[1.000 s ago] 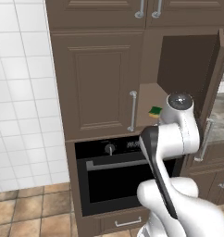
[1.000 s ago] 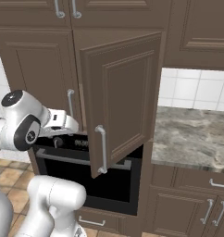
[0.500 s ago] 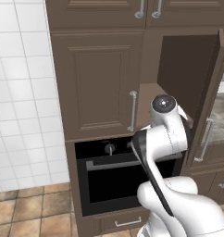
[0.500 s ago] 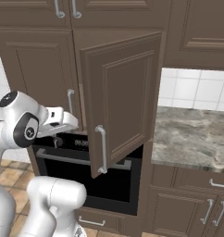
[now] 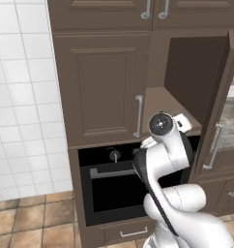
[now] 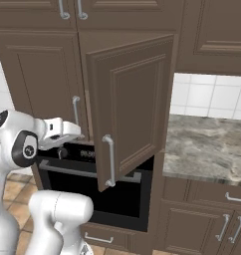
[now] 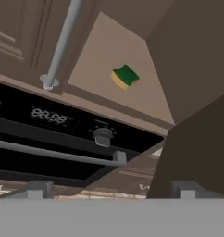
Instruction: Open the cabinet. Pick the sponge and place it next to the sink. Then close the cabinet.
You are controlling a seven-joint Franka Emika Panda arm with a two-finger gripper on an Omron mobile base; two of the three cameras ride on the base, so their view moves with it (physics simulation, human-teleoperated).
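I see the cabinet [image 6: 127, 104] with its right door swung wide open and its left door shut, the long silver handle [image 5: 138, 116] of that shut door standing upright just beside the opening. On the plain brown shelf [image 7: 109, 88] inside lies the sponge [image 7: 125, 76], green face up with the yellow layer showing along one edge, flat and alone on the shelf. My gripper [image 7: 111, 190] sits low in front of the black oven [image 5: 114, 186], its two finger tips spread wide apart with nothing between them. From the hand view, the sponge lies ahead of and above the finger tips, well apart from them, roughly centred between the two, beyond the shelf's front edge and the oven's control knob [image 7: 103, 135]. In the right base view the hand [image 6: 60, 133] reaches forward at about the height of the oven's top, just left of the open door's upper handle end.
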